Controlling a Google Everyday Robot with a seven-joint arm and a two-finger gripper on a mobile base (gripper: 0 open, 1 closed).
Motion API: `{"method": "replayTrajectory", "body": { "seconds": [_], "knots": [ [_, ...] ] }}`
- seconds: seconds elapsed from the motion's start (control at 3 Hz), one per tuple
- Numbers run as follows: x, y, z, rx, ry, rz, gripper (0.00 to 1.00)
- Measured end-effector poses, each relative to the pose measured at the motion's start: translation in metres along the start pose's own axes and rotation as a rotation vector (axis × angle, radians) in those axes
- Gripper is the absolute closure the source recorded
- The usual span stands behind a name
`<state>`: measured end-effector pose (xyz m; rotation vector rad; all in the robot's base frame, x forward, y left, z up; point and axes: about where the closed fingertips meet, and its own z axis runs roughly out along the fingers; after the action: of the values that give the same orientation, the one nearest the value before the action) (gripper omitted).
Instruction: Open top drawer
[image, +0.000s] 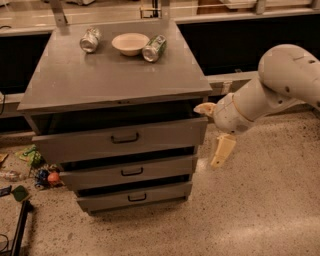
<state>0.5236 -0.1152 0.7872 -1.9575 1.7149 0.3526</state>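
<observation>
The top drawer (165, 136) of the grey cabinet (110, 80) is pulled out a little, with a dark gap showing above its flat front. Its small dark bail handle (125, 138) sits at the centre of the front. My gripper (214, 130) is at the drawer's right end, beside the cabinet's right front corner. It is open and holds nothing. One cream finger (204, 108) points left at the top corner of the drawer front, and the other (222, 150) hangs down beside the drawer's right edge. The white arm reaches in from the right.
Two shallower drawers (125, 172) sit below, also slightly out. On the cabinet top stand a white bowl (130, 43) and two cans lying on their sides (90, 40) (154, 48). Small clutter (37, 172) lies on the floor at the left. A dark counter runs behind.
</observation>
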Motion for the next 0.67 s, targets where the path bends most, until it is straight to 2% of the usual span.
{"method": "replayTrajectory", "body": {
  "seconds": [0.67],
  "knots": [
    [0.008, -0.042, 0.054, -0.028, 0.019, -0.059, 0.00]
  ]
}}
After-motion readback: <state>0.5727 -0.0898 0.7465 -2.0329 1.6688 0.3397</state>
